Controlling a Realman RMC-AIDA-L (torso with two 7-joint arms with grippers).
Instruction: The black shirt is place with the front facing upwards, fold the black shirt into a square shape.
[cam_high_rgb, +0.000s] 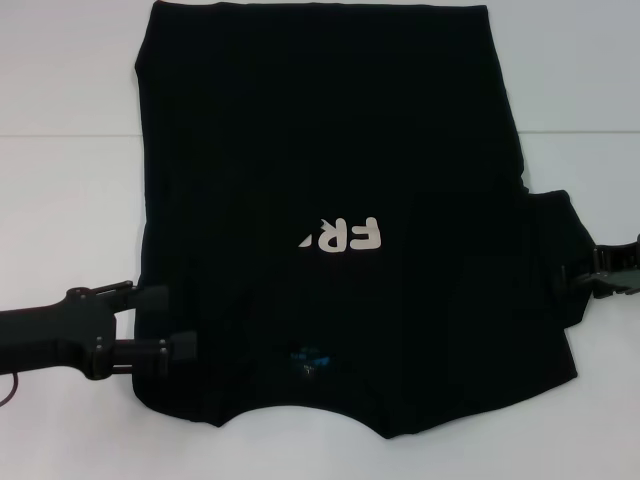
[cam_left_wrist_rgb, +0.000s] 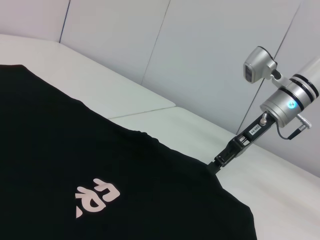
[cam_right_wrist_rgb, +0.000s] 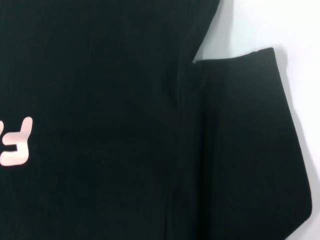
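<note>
The black shirt (cam_high_rgb: 330, 150) lies flat on the white table, collar and small blue neck label (cam_high_rgb: 308, 358) nearest me. Its left side is folded inward, so only "FR" of the white print (cam_high_rgb: 345, 236) shows. The right sleeve (cam_high_rgb: 560, 250) sticks out to the right. My left gripper (cam_high_rgb: 175, 322) is open, its two fingers held above the shirt's folded left edge near the collar. My right gripper (cam_high_rgb: 598, 270) is at the outer edge of the right sleeve. It also shows in the left wrist view (cam_left_wrist_rgb: 220, 162), touching the shirt's edge. The right wrist view shows the sleeve (cam_right_wrist_rgb: 245, 150) and part of the print (cam_right_wrist_rgb: 15, 142).
The white table (cam_high_rgb: 60, 200) extends to both sides of the shirt, with a seam line across it. Light wall panels (cam_left_wrist_rgb: 200, 50) stand behind the table. The shirt's hem reaches the far edge of the head view.
</note>
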